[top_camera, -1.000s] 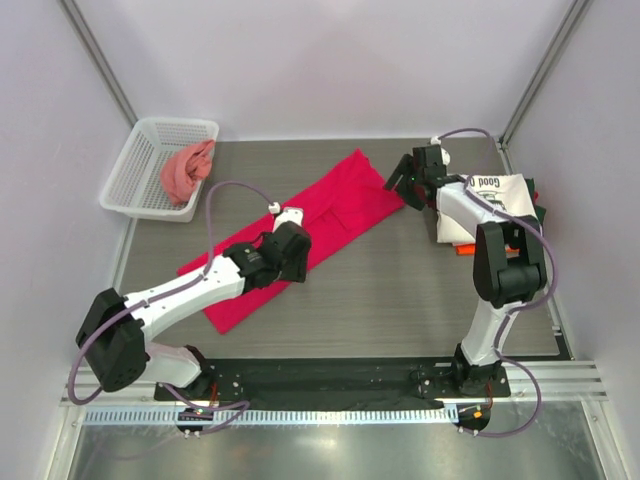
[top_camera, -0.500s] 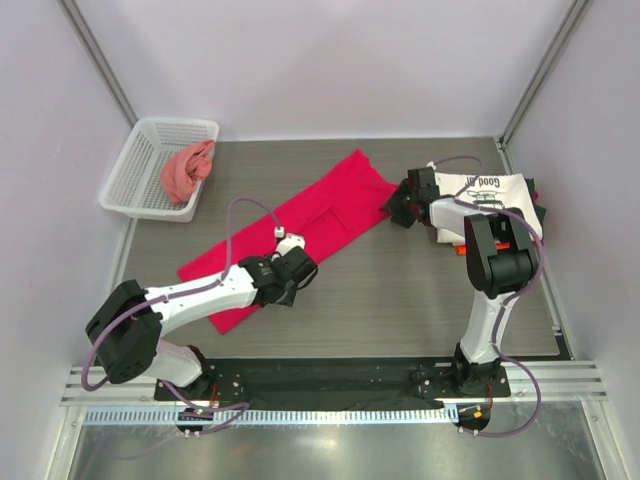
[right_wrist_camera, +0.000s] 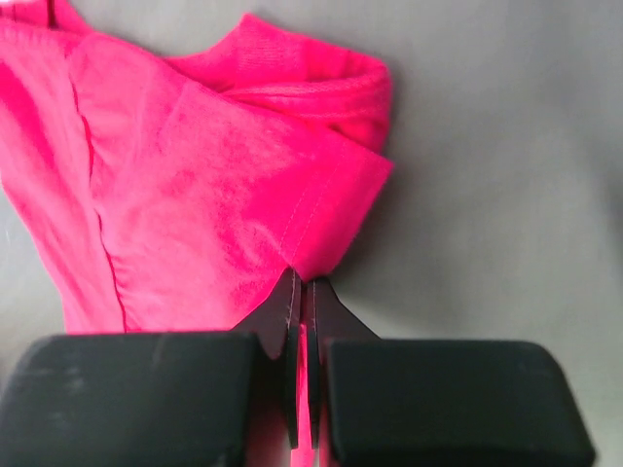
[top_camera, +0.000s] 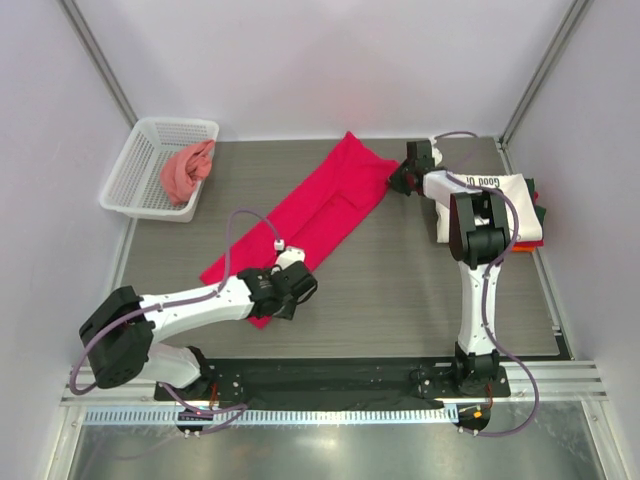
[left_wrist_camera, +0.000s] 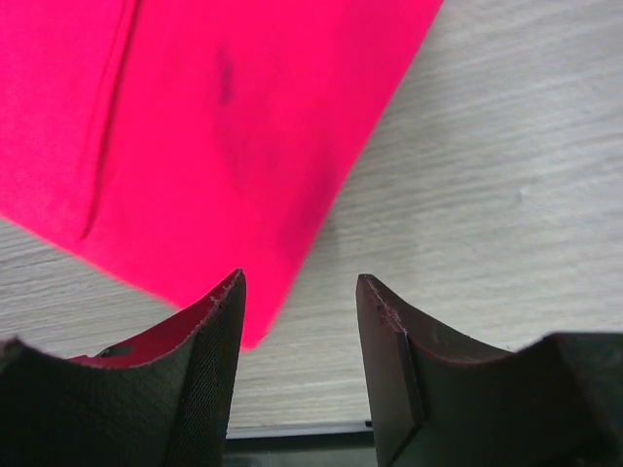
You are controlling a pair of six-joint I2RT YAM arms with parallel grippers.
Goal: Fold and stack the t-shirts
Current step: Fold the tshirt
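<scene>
A crimson-red t-shirt (top_camera: pixel 315 215), folded into a long strip, lies diagonally across the middle of the table. My right gripper (top_camera: pixel 398 181) is at its far right end, shut on a corner of the cloth (right_wrist_camera: pixel 326 248). My left gripper (top_camera: pixel 293 289) hovers low over the strip's near end and is open. In the left wrist view the red corner (left_wrist_camera: pixel 255 329) lies just beside the left finger (left_wrist_camera: pixel 209 360) with nothing gripped. A white t-shirt with black print (top_camera: pixel 497 200) tops a folded stack at the right.
A white basket (top_camera: pixel 135 165) at the far left holds a crumpled pinkish-orange shirt (top_camera: pixel 187 170). Red, orange and dark edges (top_camera: pixel 530 238) show under the white shirt. Metal rails (top_camera: pixel 330 385) run along the near edge, and grey walls close in the sides.
The right gripper has shut on the red shirt's far corner and drawn it toward the back. The strip now lies steeper. The left gripper has slid toward the near end.
</scene>
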